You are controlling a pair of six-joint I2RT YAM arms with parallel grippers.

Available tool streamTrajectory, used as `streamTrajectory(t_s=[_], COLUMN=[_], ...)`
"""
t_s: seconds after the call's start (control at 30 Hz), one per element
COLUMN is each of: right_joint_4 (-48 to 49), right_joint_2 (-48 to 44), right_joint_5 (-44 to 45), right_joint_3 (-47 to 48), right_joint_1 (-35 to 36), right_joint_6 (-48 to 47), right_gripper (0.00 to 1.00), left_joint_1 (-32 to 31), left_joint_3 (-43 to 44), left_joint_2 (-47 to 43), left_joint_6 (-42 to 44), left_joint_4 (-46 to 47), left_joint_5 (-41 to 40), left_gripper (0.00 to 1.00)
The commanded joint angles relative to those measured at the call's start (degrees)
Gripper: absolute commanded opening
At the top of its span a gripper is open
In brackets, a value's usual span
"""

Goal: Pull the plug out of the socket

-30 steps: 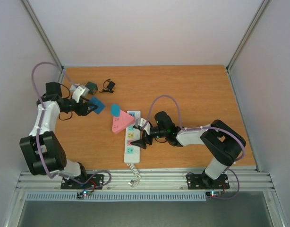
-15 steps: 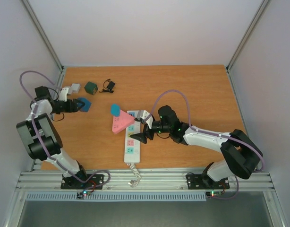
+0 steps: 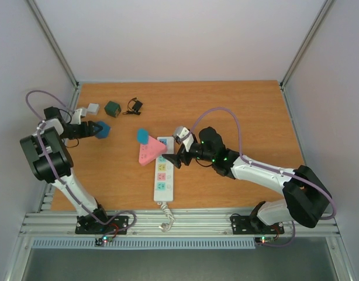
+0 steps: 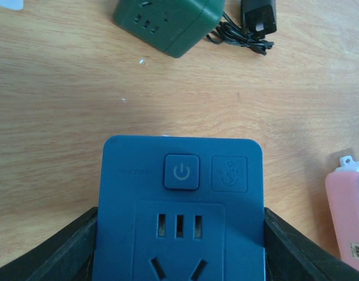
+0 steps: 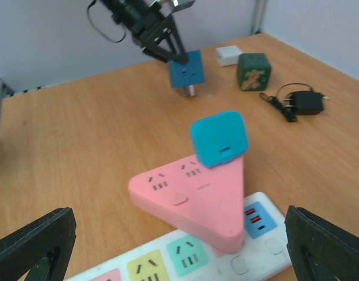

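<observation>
The white power strip (image 3: 162,178) with pastel outlets lies in the middle of the table and also shows in the right wrist view (image 5: 185,266). A pink triangular adapter (image 3: 149,153) is plugged into its far end (image 5: 197,190). A cyan plug (image 3: 142,136) sits in the pink adapter's far corner (image 5: 219,139). My right gripper (image 3: 175,159) hovers open and empty over the strip beside the pink adapter (image 5: 178,234). My left gripper (image 3: 93,130) is shut on a dark blue cube adapter (image 4: 179,205) at the far left, held above the table (image 5: 185,69).
A green cube adapter (image 3: 113,108) (image 4: 168,20), a black charger with cord (image 3: 134,106) (image 4: 256,16) and a small white adapter (image 3: 93,108) lie at the back left. The strip's coiled cord (image 3: 165,218) hangs over the near edge.
My left arm has pulled back to the left with the blue cube adapter. My right gripper has moved a little farther along the strip, toward the pink adapter.
</observation>
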Motion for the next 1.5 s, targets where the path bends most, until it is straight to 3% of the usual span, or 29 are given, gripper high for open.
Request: streamTrajectory(t_s=[0.0, 0.17, 0.67, 0.97, 1.2, 1.3, 1.47], right_joint_4=[4.3, 5.4, -8.5, -10.2, -11.7, -13.0, -16.0], right_joint_2=[-1.8, -1.4, 2.0, 4.8, 9.7, 11.8, 16.5], right_joint_5=[7.8, 8.7, -2.6, -6.5, -10.8, -12.9, -16.5], right_joint_3=[0.6, 0.1, 8.7, 11.4, 15.0, 17.0, 20.6], right_joint_1=[0.3, 0.3, -0.6, -2.8, -5.3, -6.0, -6.4], right_joint_6=[3.1, 4.5, 6.3, 7.1, 9.2, 10.8, 13.2], right_gripper=[0.98, 0.99, 0.99, 0.99, 0.98, 0.94, 0.79], left_joint_1=[1.3, 2.8, 5.3, 4.7, 0.6, -0.6, -3.4], left_joint_3=[3.2, 5.1, 7.4, 5.6, 1.1, -0.8, -2.6], left_joint_2=[3.1, 6.1, 6.7, -1.9, -11.1, -15.3, -21.3], left_joint_6=[0.0, -0.8, -3.8, -0.2, 4.2, 3.5, 0.7], left_joint_4=[0.3, 0.2, 2.7, 3.4, 5.6, 7.0, 8.2], left_joint_5=[2.1, 2.6, -5.6, -9.4, -14.1, -12.2, -11.2], left_gripper=[0.39, 0.46, 0.99, 1.0, 1.0, 1.0, 1.0])
